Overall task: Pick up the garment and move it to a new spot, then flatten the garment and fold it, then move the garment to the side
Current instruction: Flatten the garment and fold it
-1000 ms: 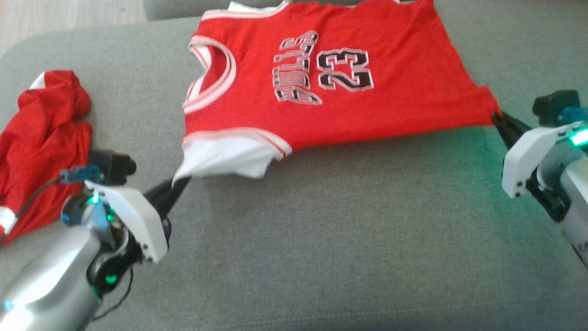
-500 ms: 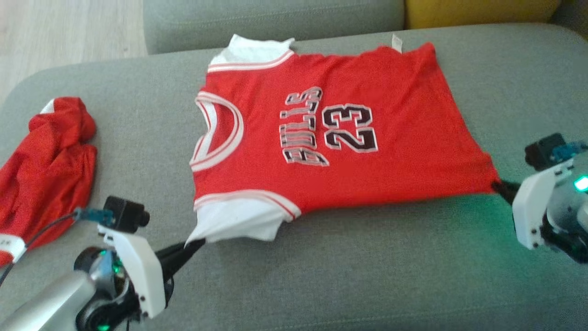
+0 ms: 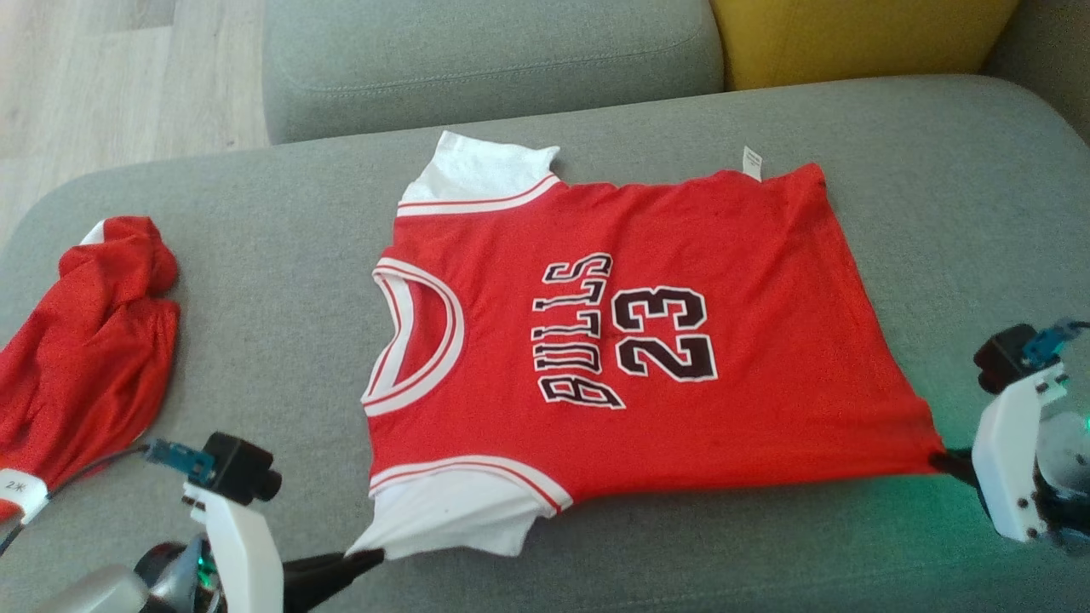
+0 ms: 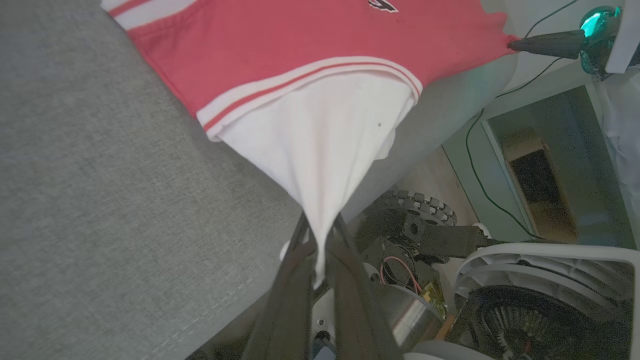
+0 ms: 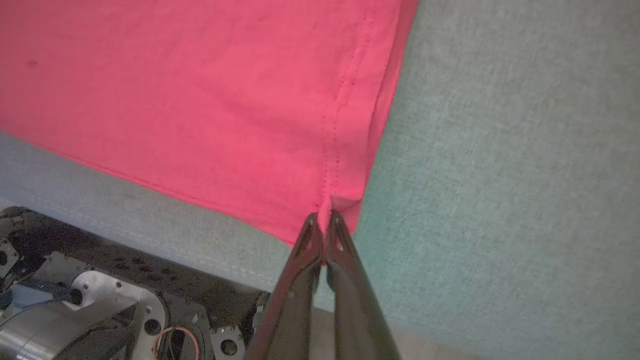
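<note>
The grey sofa seat (image 3: 255, 281) carries the red jersey (image 3: 749, 340), spread face up at its middle, collar left, hem right. I judge the cloth soft, light and limp, best held at its corners. The left hand (image 3: 370, 558) pinches the near white sleeve (image 3: 451, 519). The right hand (image 3: 938, 461) pinches the near hem corner. The head camera has shifted since a second ago, and both pinches are unchanged.
</note>
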`<state>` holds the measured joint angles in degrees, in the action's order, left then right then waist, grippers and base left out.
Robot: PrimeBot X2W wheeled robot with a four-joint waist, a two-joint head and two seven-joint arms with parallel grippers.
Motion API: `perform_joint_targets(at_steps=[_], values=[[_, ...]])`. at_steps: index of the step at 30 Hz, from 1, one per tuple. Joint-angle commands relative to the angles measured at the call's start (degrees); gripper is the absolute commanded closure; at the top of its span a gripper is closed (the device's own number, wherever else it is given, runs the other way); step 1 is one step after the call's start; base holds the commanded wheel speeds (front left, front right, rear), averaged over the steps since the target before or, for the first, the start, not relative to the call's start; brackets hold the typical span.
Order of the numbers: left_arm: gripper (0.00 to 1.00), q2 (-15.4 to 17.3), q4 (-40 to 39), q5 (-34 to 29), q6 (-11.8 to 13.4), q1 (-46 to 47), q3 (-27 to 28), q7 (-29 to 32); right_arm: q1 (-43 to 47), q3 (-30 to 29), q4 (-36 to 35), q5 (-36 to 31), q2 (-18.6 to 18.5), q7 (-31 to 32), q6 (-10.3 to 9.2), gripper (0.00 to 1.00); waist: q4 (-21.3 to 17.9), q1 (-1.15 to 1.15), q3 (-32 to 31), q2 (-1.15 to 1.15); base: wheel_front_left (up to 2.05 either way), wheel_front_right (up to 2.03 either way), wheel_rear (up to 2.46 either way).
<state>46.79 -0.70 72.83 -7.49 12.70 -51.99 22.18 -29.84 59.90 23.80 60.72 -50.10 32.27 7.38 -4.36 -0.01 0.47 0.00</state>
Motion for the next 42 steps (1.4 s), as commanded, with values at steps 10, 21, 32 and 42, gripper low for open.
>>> perform_joint_targets(at_steps=[10,21,32,42], values=[[1.00,2.85,-3.79,-1.39,1.55,5.36,5.49,-2.79,-0.68,-3.75,-3.94,-0.65,-3.76,0.59,0.11,1.00,-0.22,0.01,2.01,0.00,0.00,0.00,0.00],[1.00,-0.06,-2.12,-2.35,1.08,11.91,8.62,-5.34,-3.95,-6.60,-2.92,-4.08,-0.33,-1.77,0.11,1.00,-0.46,0.01,5.64,0.00,0.00,0.00,0.00],[1.00,-5.29,4.34,-4.67,0.63,20.38,9.91,-7.30,-8.11,-7.15,1.35,-7.65,4.39,-6.19,0.11,1.00,-1.29,0.01,9.24,0.00,0.00,0.00,0.00],[1.00,-9.10,10.17,-6.29,0.23,26.11,8.58,-7.47,-12.56,-5.39,6.65,-11.16,8.41,-13.37,0.11,1.00,-2.09,0.01,12.03,0.00,0.00,0.00,0.00]])
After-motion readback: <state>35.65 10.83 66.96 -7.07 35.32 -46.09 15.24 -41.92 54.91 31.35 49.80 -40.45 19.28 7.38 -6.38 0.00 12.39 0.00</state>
